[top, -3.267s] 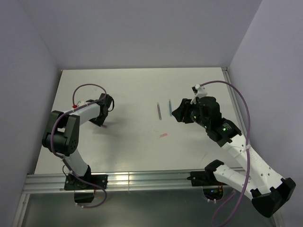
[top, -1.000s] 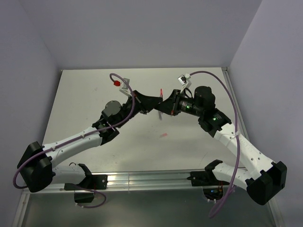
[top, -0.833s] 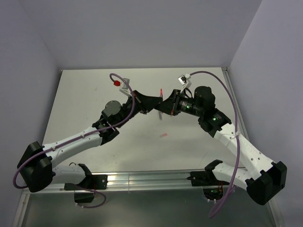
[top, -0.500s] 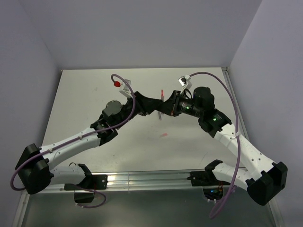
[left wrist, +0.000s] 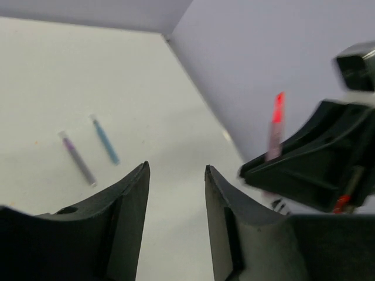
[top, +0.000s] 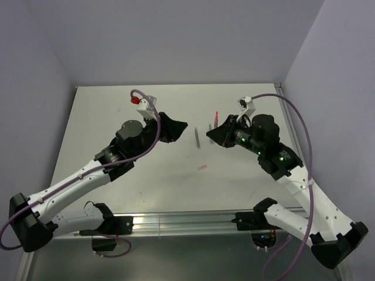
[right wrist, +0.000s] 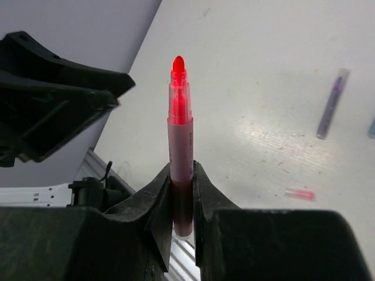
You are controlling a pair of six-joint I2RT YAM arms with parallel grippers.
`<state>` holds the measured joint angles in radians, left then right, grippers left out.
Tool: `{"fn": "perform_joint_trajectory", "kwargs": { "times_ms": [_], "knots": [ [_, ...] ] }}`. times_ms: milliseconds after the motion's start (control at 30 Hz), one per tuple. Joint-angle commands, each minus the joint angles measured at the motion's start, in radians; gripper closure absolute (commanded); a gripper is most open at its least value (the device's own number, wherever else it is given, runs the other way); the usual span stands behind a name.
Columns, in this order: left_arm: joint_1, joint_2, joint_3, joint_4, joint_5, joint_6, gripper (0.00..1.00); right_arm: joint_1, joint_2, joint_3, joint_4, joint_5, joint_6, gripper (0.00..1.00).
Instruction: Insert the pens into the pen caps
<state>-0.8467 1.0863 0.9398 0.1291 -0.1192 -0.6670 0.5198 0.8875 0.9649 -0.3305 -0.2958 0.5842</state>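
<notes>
Mid-air: right gripper (right wrist: pixel 181 175) clamped on red pen (right wrist: pixel 180 126), upright, tip bare; left gripper (left wrist: pixel 176 175) partly open, empty.
Red pen's lower end shows below the fingers (right wrist: pixel 161 193). On the table (top: pixel 117 111), grey pen (top: pixel 196 138) lies flat between the grippers. The blue pen (left wrist: pixel 104 139) sits just beside it at 2 o'clock, half hidden from above. One blurred pink cap (top: pixel 203 167) at 6 o'clock.

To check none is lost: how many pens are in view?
3. The red pen is upright in the right gripper; the dark grey pen and the blue pen lie side by side on the table. None seems hidden.
</notes>
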Motion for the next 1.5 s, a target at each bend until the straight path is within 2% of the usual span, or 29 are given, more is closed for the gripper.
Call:
{"fn": "perform_joint_trajectory", "kwargs": {
  "times_ms": [0, 167, 433, 533, 633, 733, 800, 867, 933, 967, 1033, 1067, 1100, 1133, 1167, 1300, 1467],
  "knots": [
    [0.0, 0.047, 0.034, -0.198, 0.032, 0.138, 0.54, -0.026, -0.083, 0.02, -0.099, 0.11, -0.052, 1.0],
    [-0.072, 0.181, 0.04, -0.259, 0.001, 0.22, 0.54, -0.064, -0.148, -0.003, -0.179, 0.141, -0.063, 1.0],
    [-0.184, 0.424, 0.068, -0.232, -0.043, 0.326, 0.5, -0.113, -0.173, 0.038, -0.226, 0.11, -0.083, 1.0],
    [-0.215, 0.529, 0.123, -0.256, -0.059, 0.375, 0.51, -0.113, -0.171, 0.044, -0.219, 0.087, -0.081, 1.0],
    [-0.239, 0.613, 0.186, -0.301, -0.1, 0.35, 0.55, -0.113, -0.163, 0.047, -0.219, 0.075, -0.08, 1.0],
    [-0.246, 0.659, 0.227, -0.322, -0.163, 0.203, 0.58, -0.113, -0.168, 0.04, -0.208, 0.066, -0.078, 1.0],
    [-0.247, 0.678, 0.287, -0.391, -0.251, -0.004, 0.59, -0.113, -0.17, 0.032, -0.203, 0.066, -0.076, 1.0],
    [-0.249, 0.69, 0.313, -0.457, -0.264, -0.201, 0.62, -0.115, -0.171, 0.032, -0.206, 0.07, -0.072, 1.0],
    [-0.253, 0.705, 0.347, -0.491, -0.293, -0.316, 0.63, -0.113, -0.176, 0.041, -0.216, 0.078, -0.07, 1.0],
    [-0.262, 0.715, 0.361, -0.531, -0.316, -0.439, 0.63, -0.115, -0.185, 0.055, -0.228, 0.087, -0.069, 1.0],
    [-0.273, 0.73, 0.382, -0.572, -0.379, -0.587, 0.59, -0.113, -0.191, 0.069, -0.24, 0.104, -0.066, 1.0],
    [-0.29, 0.735, 0.386, -0.642, -0.402, -0.794, 0.55, -0.115, -0.196, 0.083, -0.255, 0.107, -0.064, 1.0],
    [-0.301, 0.738, 0.383, -0.655, -0.421, -0.877, 0.47, -0.113, -0.194, 0.09, -0.263, 0.112, -0.061, 1.0],
    [-0.313, 0.745, 0.386, -0.675, -0.44, -0.955, 0.43, -0.113, -0.196, 0.095, -0.268, 0.115, -0.058, 1.0],
    [-0.333, 0.753, 0.392, -0.703, -0.459, -1.094, 0.42, -0.113, -0.2, 0.101, -0.275, 0.115, -0.054, 1.0],
    [-0.345, 0.828, 0.529, -0.893, -0.48, -1.321, 0.5, -0.113, -0.206, 0.118, -0.288, 0.112, -0.044, 1.0],
    [-0.327, 0.888, 0.567, -0.913, -0.447, -1.497, 0.5, -0.113, -0.217, 0.12, -0.3, 0.107, -0.046, 1.0]
  ]
}}
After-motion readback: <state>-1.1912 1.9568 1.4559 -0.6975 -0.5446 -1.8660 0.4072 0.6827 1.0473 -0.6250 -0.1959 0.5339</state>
